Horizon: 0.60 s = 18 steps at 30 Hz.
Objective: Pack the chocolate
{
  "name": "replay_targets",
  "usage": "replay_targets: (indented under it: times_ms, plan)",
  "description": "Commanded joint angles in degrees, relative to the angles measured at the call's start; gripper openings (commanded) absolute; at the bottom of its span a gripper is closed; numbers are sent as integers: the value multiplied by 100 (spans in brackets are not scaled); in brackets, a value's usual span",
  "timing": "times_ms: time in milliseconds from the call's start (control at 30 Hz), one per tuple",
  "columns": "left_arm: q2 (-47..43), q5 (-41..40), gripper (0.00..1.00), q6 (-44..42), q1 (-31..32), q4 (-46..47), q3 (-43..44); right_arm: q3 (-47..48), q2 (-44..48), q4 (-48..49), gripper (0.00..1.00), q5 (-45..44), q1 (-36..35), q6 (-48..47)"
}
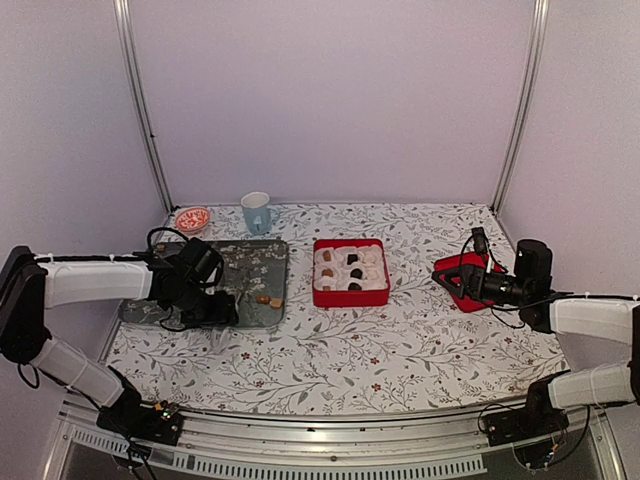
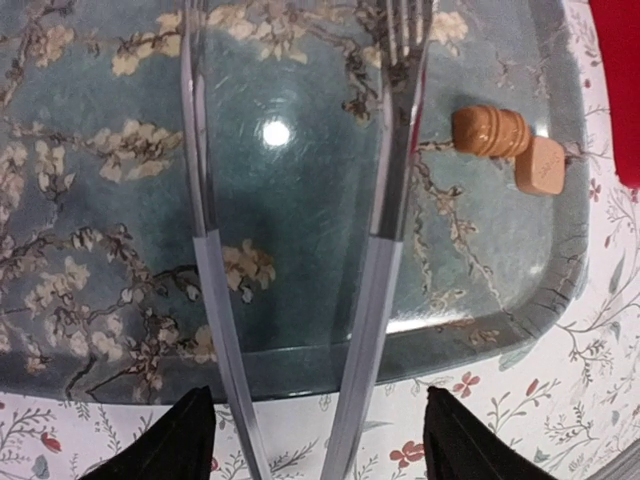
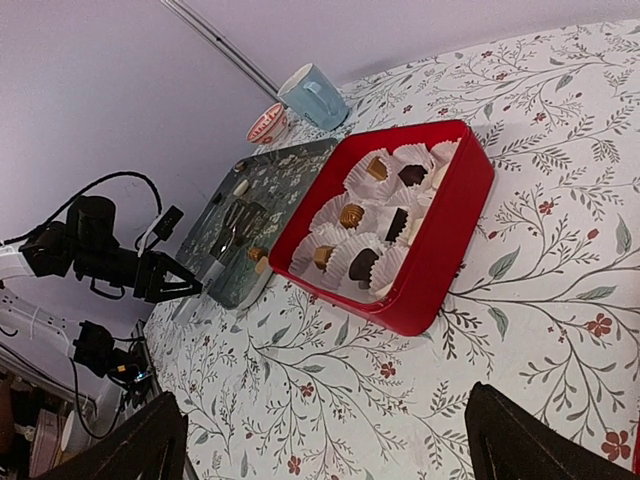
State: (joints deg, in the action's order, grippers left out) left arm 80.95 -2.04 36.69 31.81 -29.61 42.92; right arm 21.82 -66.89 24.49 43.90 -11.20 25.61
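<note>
Two tan chocolates lie on the blue flowered tray near its right edge, also seen from above. Several more chocolates, dark and tan, sit in white paper cups in the red square box; the box also shows in the right wrist view. Metal tongs lie on the tray, their handle end reaching over the near rim. My left gripper is open and straddles the tongs' handle, its fingers apart from the arms. My right gripper is open and empty, well above the table right of the box.
A red lid lies under my right gripper. A light blue cup and a small red patterned bowl stand at the back left. Metal frame posts rise at both back corners.
</note>
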Motion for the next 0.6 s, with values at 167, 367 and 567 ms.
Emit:
replay_targets:
  times_ms: [167, 367, 567]
  plan:
    - [-511, -141, 93, -54, -44, 38, 296, 416, 155, -928, 99, -703, 48, -201]
    - [-719, -403, 99, -100, -38, -27, 649, 609, 254, -1581, 99, -1815, 264, 33]
    - [-692, -514, 99, -104, -31, 103, 894, 825, 238, -2611, 90, -3525, 549, 753]
